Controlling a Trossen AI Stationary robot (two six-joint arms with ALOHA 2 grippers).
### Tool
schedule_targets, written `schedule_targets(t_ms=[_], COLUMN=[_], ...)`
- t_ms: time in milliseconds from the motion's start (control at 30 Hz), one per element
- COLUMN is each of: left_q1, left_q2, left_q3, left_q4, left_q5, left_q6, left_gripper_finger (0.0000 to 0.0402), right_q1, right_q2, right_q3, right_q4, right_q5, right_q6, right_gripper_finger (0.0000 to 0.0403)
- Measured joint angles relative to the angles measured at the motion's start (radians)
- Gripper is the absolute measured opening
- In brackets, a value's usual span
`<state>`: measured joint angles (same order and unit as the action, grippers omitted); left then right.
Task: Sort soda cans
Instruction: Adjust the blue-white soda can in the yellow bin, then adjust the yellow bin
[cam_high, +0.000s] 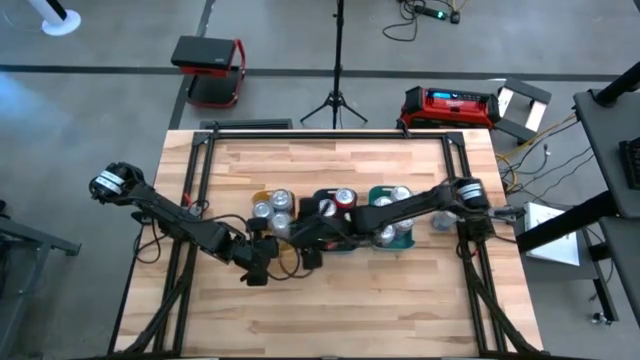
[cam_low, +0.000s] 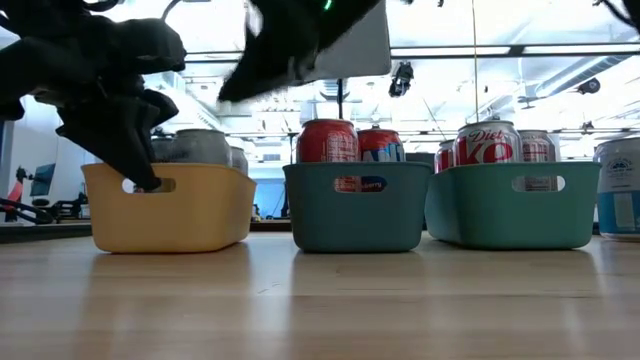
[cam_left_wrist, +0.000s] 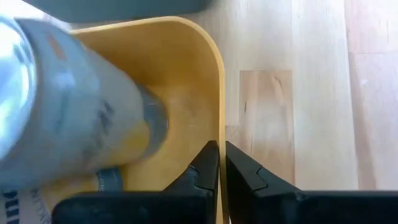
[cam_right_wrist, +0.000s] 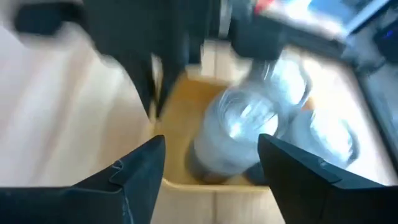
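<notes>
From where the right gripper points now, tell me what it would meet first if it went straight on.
Most likely the silver-grey metal soda can standing in the yellow plastic tray. The open right gripper frames that can between its fingers, with the left gripper at the tray's rim just beyond. Depth is hard to judge.

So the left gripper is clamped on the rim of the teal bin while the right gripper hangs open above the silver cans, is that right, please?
Not quite: the left gripper is clamped on the rim of the yellow bin, not a teal one, as the left wrist view shows. The rest holds: the right gripper hangs open above the silver cans.
</notes>
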<state>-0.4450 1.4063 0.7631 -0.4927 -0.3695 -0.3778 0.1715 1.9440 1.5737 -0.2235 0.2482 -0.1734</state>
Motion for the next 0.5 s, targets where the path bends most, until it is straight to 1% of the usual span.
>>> schedule_targets(t_ms=[67, 133, 233, 333, 400, 500], left_q1=[0.001, 0.002, 0.006, 0.013, 0.014, 0.014], left_q2=[0.0, 0.0, 0.008, 0.027, 0.041, 0.054], left_q3=[-0.001, -0.001, -0.003, -0.003, -0.003, -0.002], left_q4=[-0.004, -0.004, 0.013, 0.025, 0.029, 0.031], left_q5=[-0.001, -0.003, 0.005, 0.049, 0.055, 0.055], left_q6=[0.007, 0.022, 0.06, 0.111, 0.137, 0.201], left_gripper_finger=[0.0, 0.0, 0.0, 0.0, 0.0, 0.0], right_q1=[0.02, 0.041, 0.068, 0.083, 0.087, 0.091], right_q2=[-0.063, -0.124, -0.211, -0.298, -0.357, -0.433], right_q3=[-0.036, -0.071, -0.131, -0.182, -0.222, -0.294], right_q4=[0.023, 0.023, 0.019, 0.021, 0.02, -0.005], right_q5=[0.036, 0.098, 0.164, 0.179, 0.185, 0.224], right_q6=[-0.003, -0.005, -0.01, 0.003, 0.027, 0.063], right_gripper_finger=[0.0263, 0.0274, 0.0287, 0.0296, 0.03, 0.0305])
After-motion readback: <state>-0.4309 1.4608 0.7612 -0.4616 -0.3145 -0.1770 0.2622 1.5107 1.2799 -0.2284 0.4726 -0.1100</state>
